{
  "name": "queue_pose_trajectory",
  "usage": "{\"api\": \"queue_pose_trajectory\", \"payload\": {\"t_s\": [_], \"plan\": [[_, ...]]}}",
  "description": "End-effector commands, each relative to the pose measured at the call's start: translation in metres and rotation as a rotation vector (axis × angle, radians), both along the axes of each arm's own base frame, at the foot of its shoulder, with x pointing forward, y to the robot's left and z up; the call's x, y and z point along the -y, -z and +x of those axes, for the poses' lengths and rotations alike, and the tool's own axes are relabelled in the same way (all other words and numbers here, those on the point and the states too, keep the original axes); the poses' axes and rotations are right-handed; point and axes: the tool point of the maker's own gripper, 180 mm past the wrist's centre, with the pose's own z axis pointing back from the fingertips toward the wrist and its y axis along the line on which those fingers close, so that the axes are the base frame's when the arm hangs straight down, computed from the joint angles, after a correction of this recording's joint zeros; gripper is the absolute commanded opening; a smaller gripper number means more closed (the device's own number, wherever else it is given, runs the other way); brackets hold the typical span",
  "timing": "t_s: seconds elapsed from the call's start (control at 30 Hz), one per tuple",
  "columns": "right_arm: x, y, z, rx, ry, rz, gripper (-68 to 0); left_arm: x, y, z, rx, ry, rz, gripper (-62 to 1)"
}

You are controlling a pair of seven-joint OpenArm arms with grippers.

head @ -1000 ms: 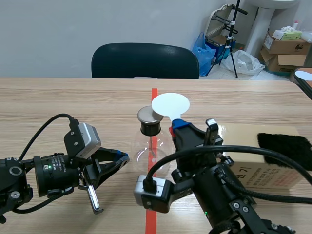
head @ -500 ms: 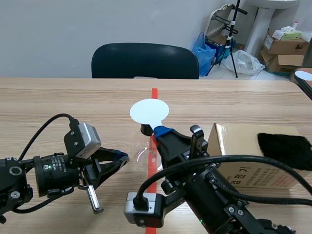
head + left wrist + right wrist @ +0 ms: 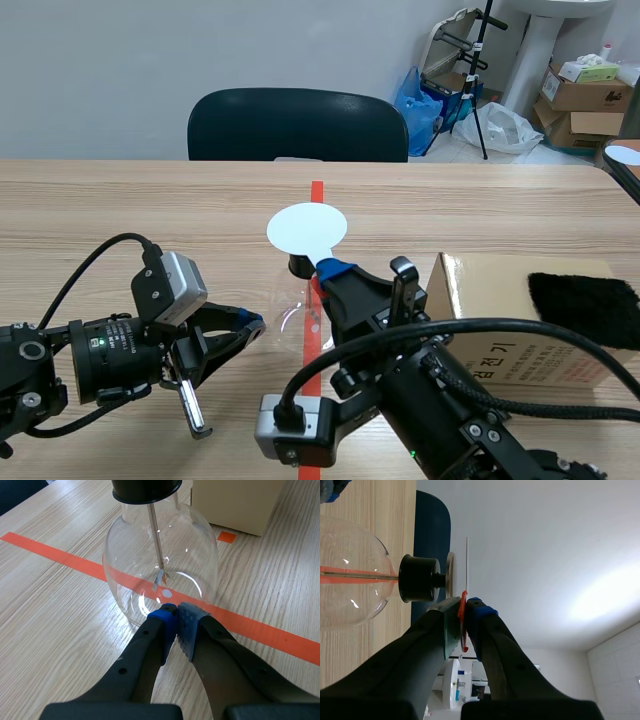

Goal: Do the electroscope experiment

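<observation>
You swung the disc (image 3: pixel 307 228), pinched in your right end effector (image 3: pixel 464 611), over the cap (image 3: pixel 451 575) of the flask (image 3: pixel 160 565) and held for the test; left end effector (image 3: pixel 175 611) stayed pressed together.

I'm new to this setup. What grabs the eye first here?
The white disc, held by its red handle in the right arm's jaws, hovers just over the metal cap of the glass flask at the table's middle. The left arm's shut jaws sit low at the flask's wall. A cardboard box with a black cloth stands to the right.
</observation>
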Motion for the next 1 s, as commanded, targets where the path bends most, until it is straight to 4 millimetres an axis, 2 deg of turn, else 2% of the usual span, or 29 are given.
{"api": "queue_pose_trajectory", "payload": {"t_s": [0.0, 0.63, 0.97], "plan": [[0.002, -0.010, 0.007, 0.038, 0.007, 0.008, -66.5, 0.005, -0.012, 0.006, 0.028, -0.001, -0.036, -58.3], [0.006, -0.010, 0.010, 0.039, 0.035, 0.010, -66.5, 0.005, -0.012, 0.006, 0.029, -0.001, -0.038, -58.3], [0.038, -0.013, 0.028, 0.047, 0.240, 0.027, -66.5, 0.005, -0.012, 0.006, 0.029, -0.001, -0.038, -58.3]]}}
